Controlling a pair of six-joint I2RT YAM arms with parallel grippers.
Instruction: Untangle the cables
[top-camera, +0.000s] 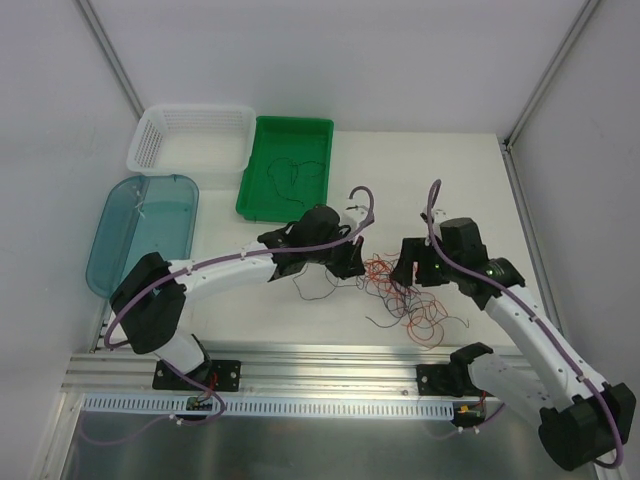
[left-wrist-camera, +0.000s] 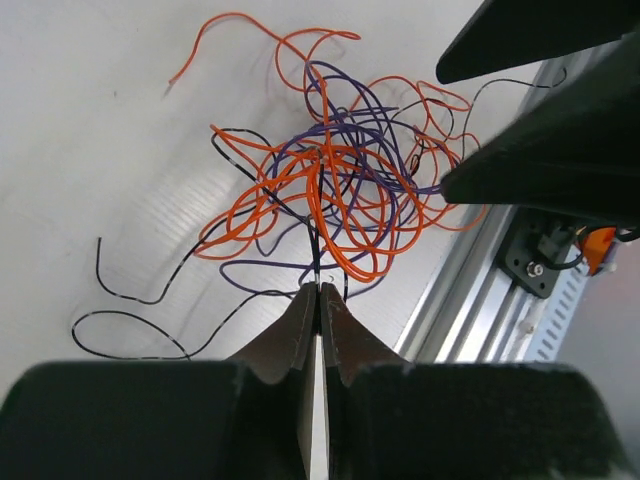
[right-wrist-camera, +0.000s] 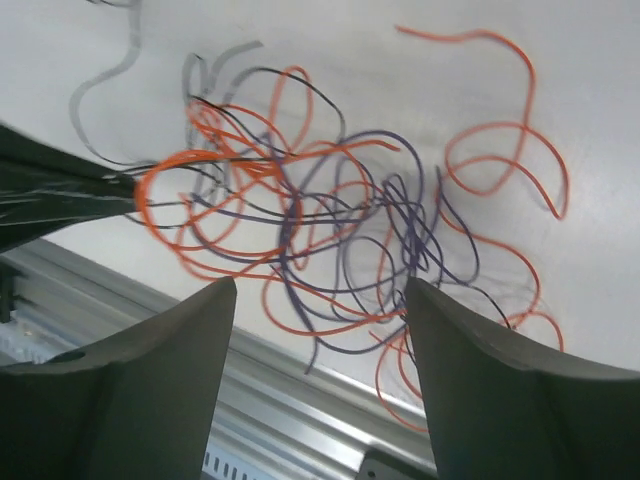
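Pulling slow and straight away from the knot is probably the move here, since the left pincer (left-wrist-camera: 318, 292) is clamped tight on a strand or two at the near edge of the cables (left-wrist-camera: 335, 190), and a yank would likely just cinch the loops. The right pincer (right-wrist-camera: 320, 290) hangs spread wide over the tangle with nothing in it, and much of the mess hangs from the left pincer above the white counter (top-camera: 470, 190) right of centre in the top view, between both pincers.
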